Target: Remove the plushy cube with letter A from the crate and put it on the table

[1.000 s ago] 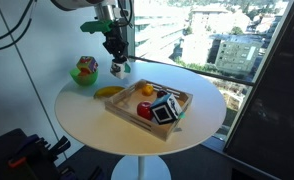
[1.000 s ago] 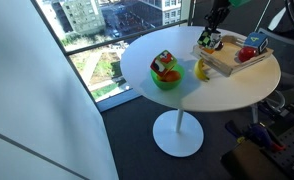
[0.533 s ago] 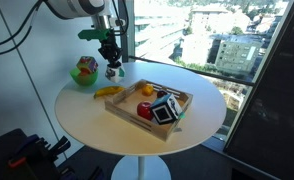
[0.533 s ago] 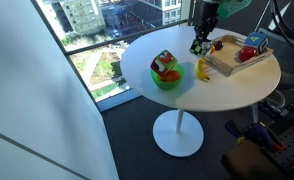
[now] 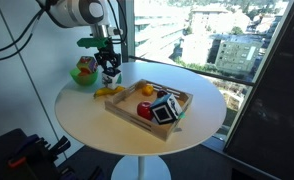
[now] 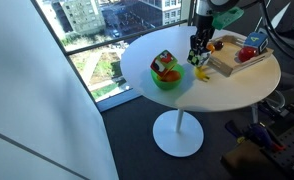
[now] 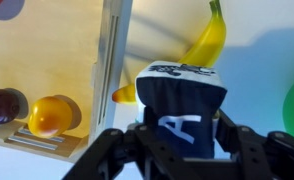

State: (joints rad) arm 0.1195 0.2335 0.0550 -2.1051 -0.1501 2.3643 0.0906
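Observation:
The plushy cube with letter A (image 7: 182, 110), dark with a white A and a black-and-white top, sits between my gripper's (image 7: 184, 128) fingers in the wrist view. The fingers stand close against both its sides, and whether they still press it does not show. In both exterior views the cube (image 5: 111, 75) (image 6: 198, 57) is low over the round white table (image 5: 97, 125) (image 6: 187, 95), just outside the light wooden crate (image 5: 127, 113) (image 6: 227, 68) and behind a banana (image 5: 109, 91). The gripper (image 5: 110, 68) (image 6: 198, 48) comes down on it from above.
The banana (image 7: 207, 40) (image 6: 202, 72) lies beside the crate wall (image 7: 109, 50). A green bowl with a multicoloured cube (image 5: 84, 72) (image 6: 165, 72) stands near the table's edge. A larger black-framed cube (image 5: 165, 108) and a red fruit (image 5: 145, 110) lie in the crate.
The arm has moved the cube a little sideways and lowered it near the tabletop.

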